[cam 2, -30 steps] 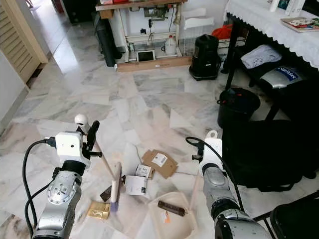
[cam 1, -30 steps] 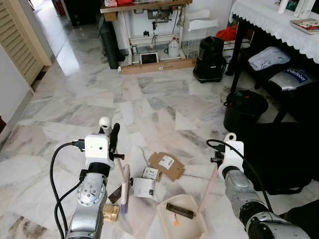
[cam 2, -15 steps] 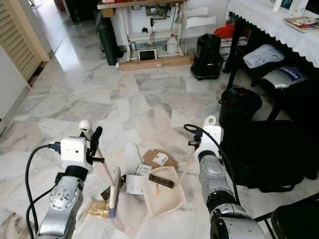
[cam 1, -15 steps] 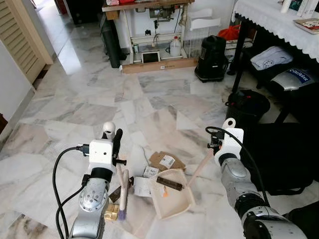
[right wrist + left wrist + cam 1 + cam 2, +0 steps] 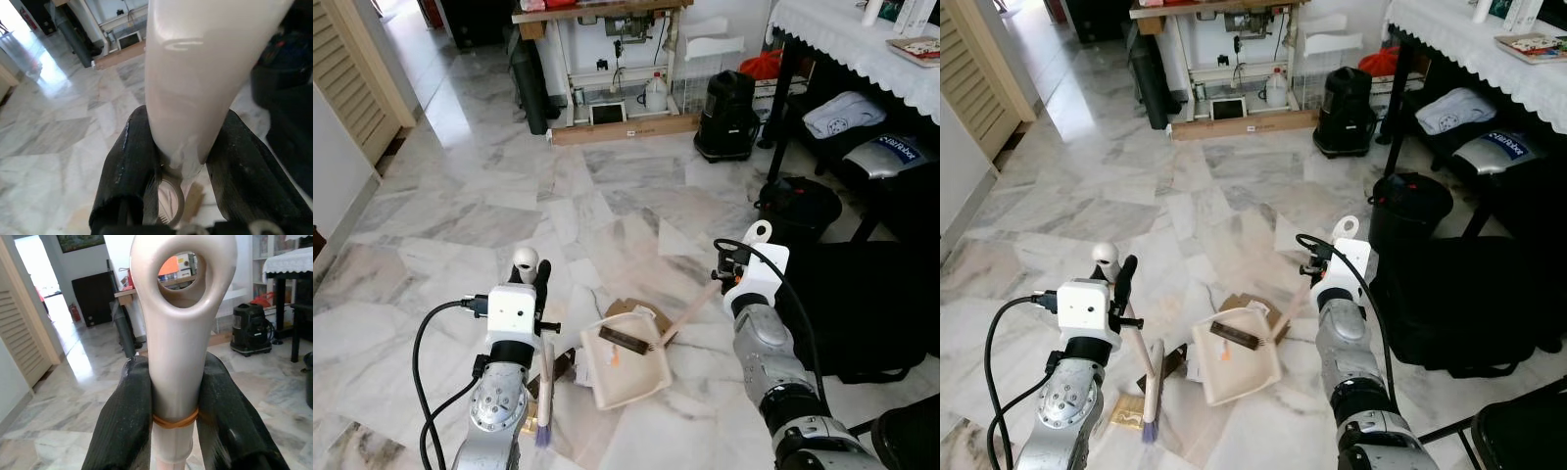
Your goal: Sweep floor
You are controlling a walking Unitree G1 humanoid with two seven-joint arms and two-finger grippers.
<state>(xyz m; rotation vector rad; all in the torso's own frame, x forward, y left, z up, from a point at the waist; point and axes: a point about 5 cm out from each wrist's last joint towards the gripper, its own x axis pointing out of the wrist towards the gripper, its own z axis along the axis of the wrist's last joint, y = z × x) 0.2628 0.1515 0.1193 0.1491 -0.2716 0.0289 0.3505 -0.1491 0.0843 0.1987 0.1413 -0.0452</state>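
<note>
On marble, claws [image 5: 173, 416] clamp brush [image 5: 545, 392], dustpan [image 5: 625, 362]

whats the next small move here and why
Probably lower the dustpan flat beside the litter, then brush toward it. The right hand holds its handle and it looks tilted, while the left hand grips the brush and the cardboard lies unswept.

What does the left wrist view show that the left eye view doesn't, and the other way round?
Left wrist view alone: a rubber band around the brush handle, clamped in the left gripper. Left eye view alone: the brush head, and the dustpan with litter, held by the right gripper. Both: the black vacuum and marble floor.
</note>
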